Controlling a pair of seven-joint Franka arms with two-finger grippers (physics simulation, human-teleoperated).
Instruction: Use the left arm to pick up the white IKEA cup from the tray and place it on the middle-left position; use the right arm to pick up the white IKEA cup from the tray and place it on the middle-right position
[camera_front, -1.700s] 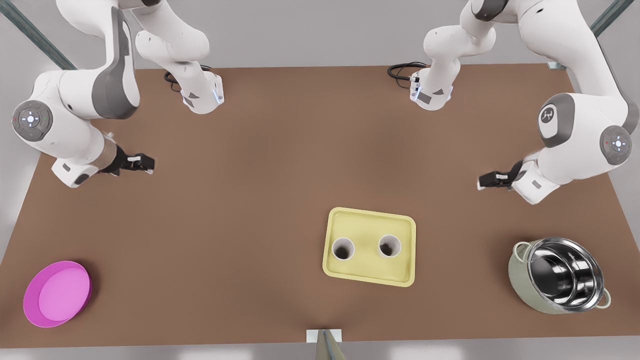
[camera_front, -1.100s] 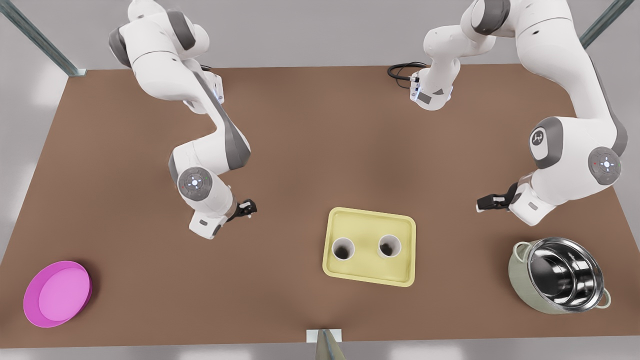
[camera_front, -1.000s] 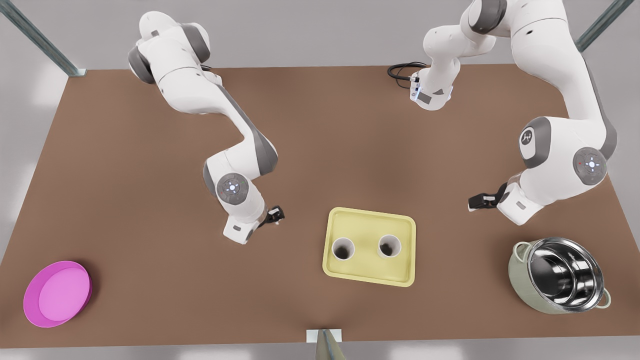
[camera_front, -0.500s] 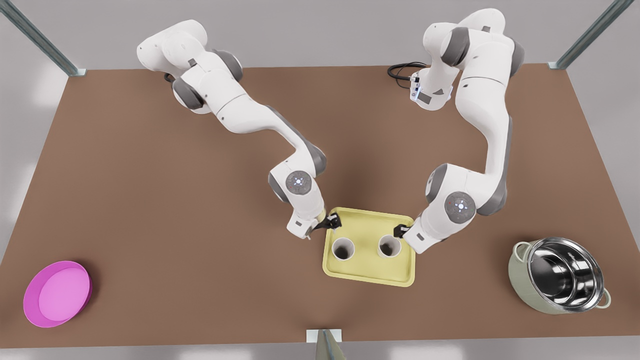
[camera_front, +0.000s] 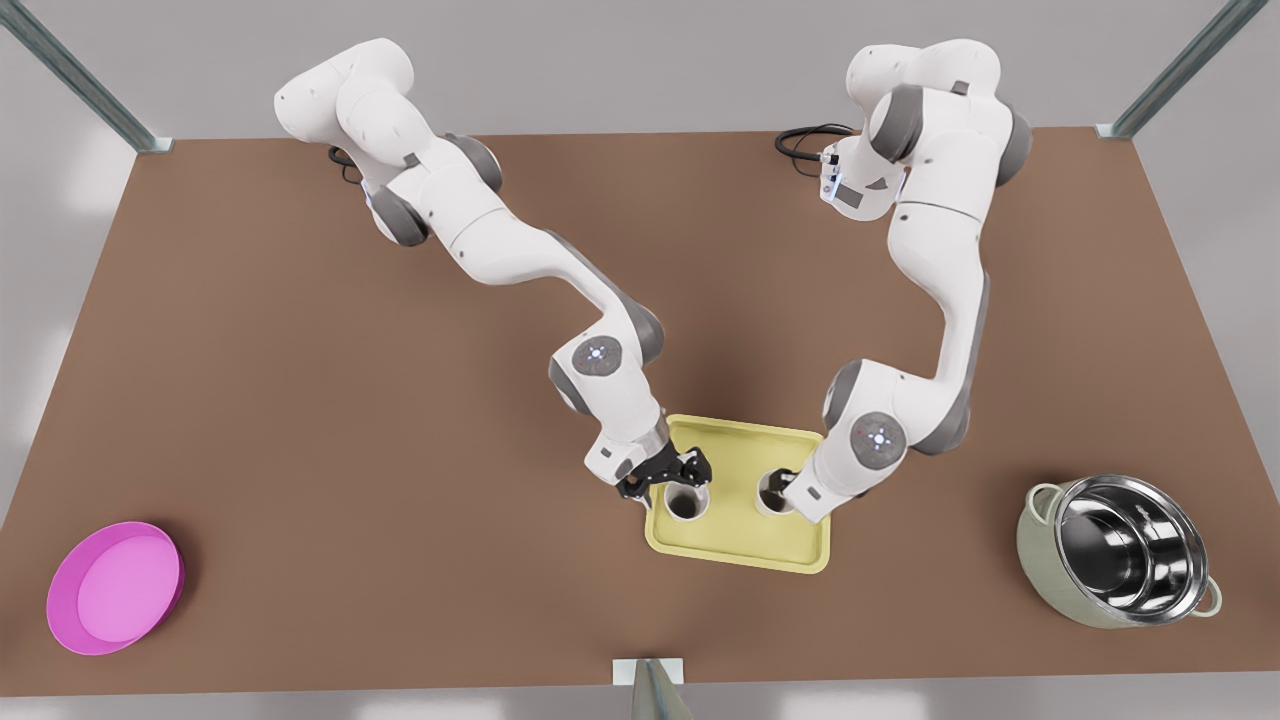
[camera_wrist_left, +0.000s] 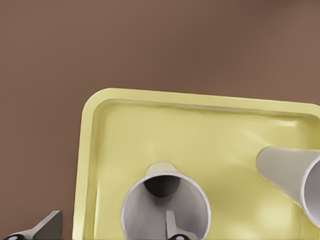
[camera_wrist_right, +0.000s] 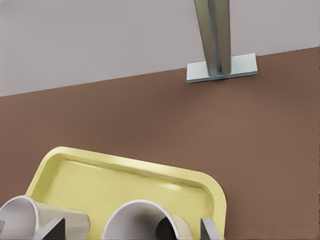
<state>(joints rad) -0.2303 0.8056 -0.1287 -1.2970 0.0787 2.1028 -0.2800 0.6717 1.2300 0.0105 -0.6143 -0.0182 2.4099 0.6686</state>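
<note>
Two white cups stand upright on the pale yellow tray (camera_front: 740, 545). My left gripper (camera_front: 775, 488) is on the arm at the front view's right, low over that side's cup (camera_front: 768, 503). It (camera_wrist_left: 110, 231) is open, with one finger (camera_wrist_left: 172, 225) inside the cup (camera_wrist_left: 165, 200), the other (camera_wrist_left: 47, 227) outside, and the wall between them. My right gripper (camera_front: 668, 477) is on the arm at the front view's left. It (camera_wrist_right: 131, 231) is open astride the other cup (camera_front: 686, 503), whose rim (camera_wrist_right: 145, 212) sits between both fingers.
A round pink dish (camera_front: 115, 588) lies near the front view's left front corner. A steel-lined pot with handles (camera_front: 1120, 550) stands at the right. A metal post (camera_wrist_right: 212, 35) rises from the table's front edge. Plain brown tabletop surrounds the tray (camera_wrist_left: 200, 130).
Both arms swung in from the table's sides to the tray. In the last half second both grippers dropped from the tray's far rim onto the cups.
</note>
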